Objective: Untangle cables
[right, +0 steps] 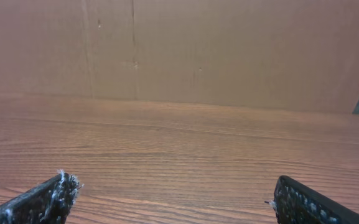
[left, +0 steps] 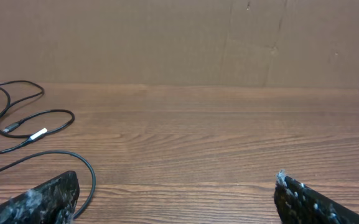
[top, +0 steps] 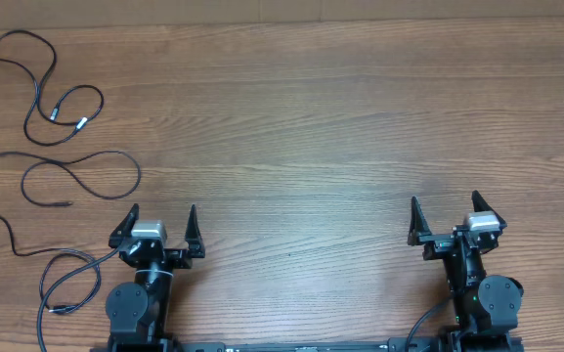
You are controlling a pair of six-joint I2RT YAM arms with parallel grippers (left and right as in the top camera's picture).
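Observation:
The cables lie as loose strands at the table's left side. One thin black cord loops at the far left corner, with silver-tipped plug ends beside its loop. A second cord forms an oval loop just ahead of my left gripper and runs off the left edge. A further strand curls beside the left arm base. In the left wrist view the silver tip and a cord show by the left finger. My left gripper is open and empty. My right gripper is open and empty, far from the cables.
A brown cardboard wall stands behind the wooden table's far edge, also in the right wrist view. Both arm bases sit at the near edge.

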